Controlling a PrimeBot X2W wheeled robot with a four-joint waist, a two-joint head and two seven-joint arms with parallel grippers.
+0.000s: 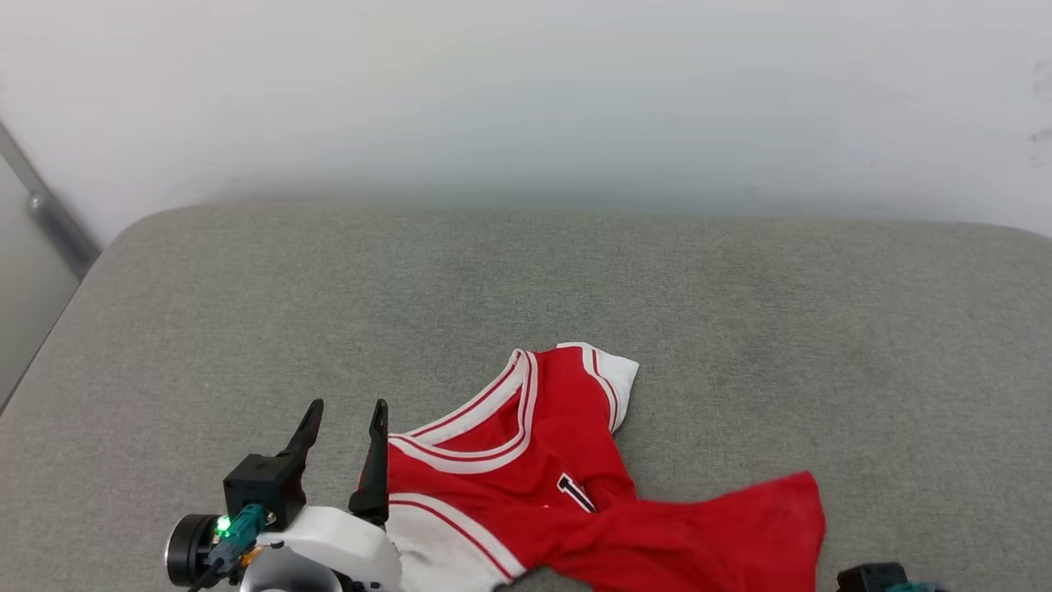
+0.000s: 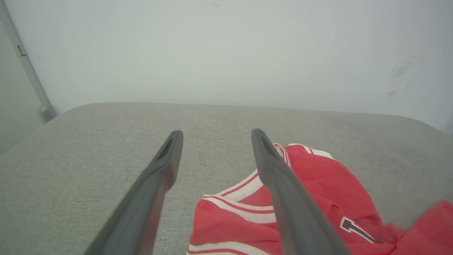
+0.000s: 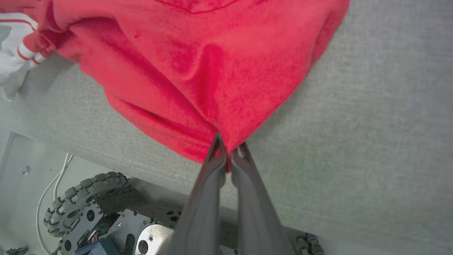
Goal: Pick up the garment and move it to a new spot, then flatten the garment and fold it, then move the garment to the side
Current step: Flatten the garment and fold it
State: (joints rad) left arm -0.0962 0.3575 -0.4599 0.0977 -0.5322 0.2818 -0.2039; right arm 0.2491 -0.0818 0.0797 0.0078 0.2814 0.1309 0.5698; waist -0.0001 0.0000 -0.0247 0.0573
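At the near edge of the padded grey surface (image 3: 371, 106), the right gripper (image 3: 228, 150) has its two fingers pressed together on a pinch of red cloth at the border of the garment (image 3: 198, 63). The fabric gathers into a fold at the fingertips. Farther left, the left gripper (image 1: 345, 411) stands with its fingers spread wide and holding nothing, at the garment's left margin beside the striped collar (image 1: 485, 432). Its inner finger does not touch the cloth. The garment lies crumpled on the front middle of the surface, with one white sleeve (image 1: 620, 374) toward the pale wall (image 1: 526, 99). A fragment of black lettering (image 1: 575, 492) shows, and the red body trails to the right. Below the surface edge are the robot's base, a roller wheel (image 3: 70, 196) and a white cable (image 3: 61, 171).
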